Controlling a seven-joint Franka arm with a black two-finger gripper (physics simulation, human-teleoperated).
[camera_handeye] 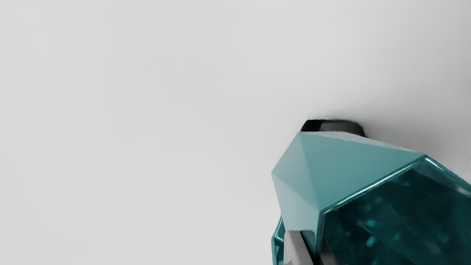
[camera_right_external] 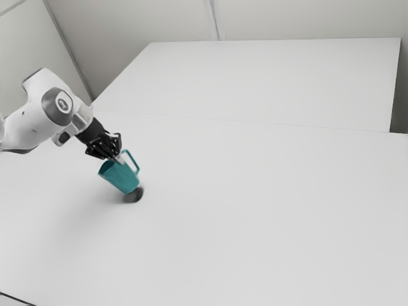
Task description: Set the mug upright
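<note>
Slanting down to the tilted mug (camera_right_external: pixel 121 177), the arm (camera_right_external: pixel 33 121).

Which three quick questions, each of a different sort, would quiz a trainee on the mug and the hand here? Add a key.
1. True or false: the mug stands upright.

2. Where does the hand have the mug?
A) By its base
B) By its wall, near the rim
C) By the far end of its handle

3. Fill in the blank: the mug's handle is on the side of its body toward the exterior view's ____.

Key: 1. False; 2. B; 3. right
</note>
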